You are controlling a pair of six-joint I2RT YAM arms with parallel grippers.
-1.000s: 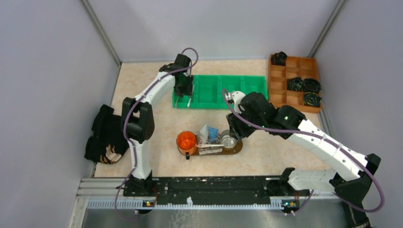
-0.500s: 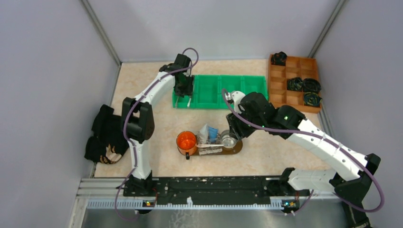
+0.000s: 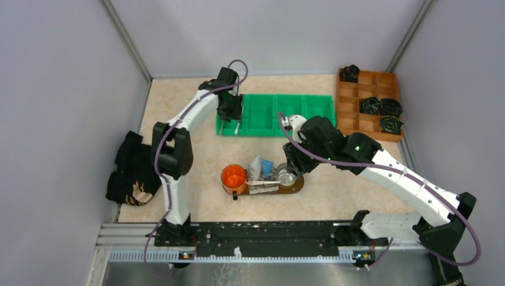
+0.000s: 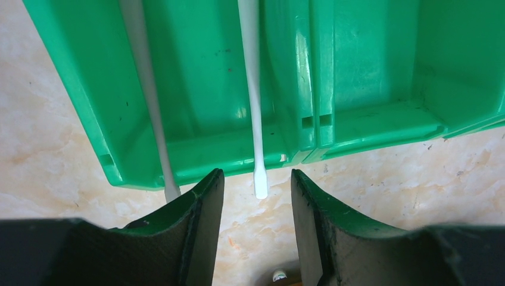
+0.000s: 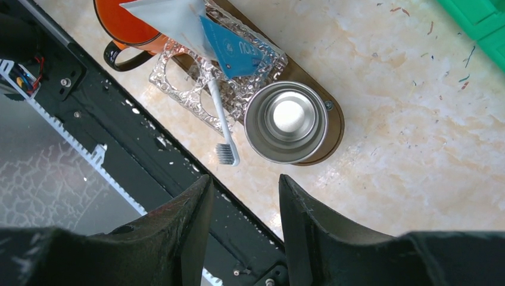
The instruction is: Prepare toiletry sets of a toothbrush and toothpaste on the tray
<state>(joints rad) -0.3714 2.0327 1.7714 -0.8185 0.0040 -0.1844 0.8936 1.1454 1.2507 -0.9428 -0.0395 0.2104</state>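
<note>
On the marbled table [image 3: 167, 95], a white stick [image 4: 252, 95] lay straight ahead of the left tool [image 4: 256, 179]. Its long axis ran away between the spread, empty jaws, and its near end poked over the bin [image 4: 369, 71] wall. A grey stick [image 4: 146, 101] lay just left. The right tool [image 5: 243, 182], parted and empty, hovered above the tray [image 5: 334, 128], farther off.

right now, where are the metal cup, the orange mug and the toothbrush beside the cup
metal cup [image 5: 289, 116]: right wrist view, its inner bottom
orange mug [image 5: 113, 19]: right wrist view, its orange body
toothbrush [image 5: 220, 116]: right wrist view, middle of its handle
</note>
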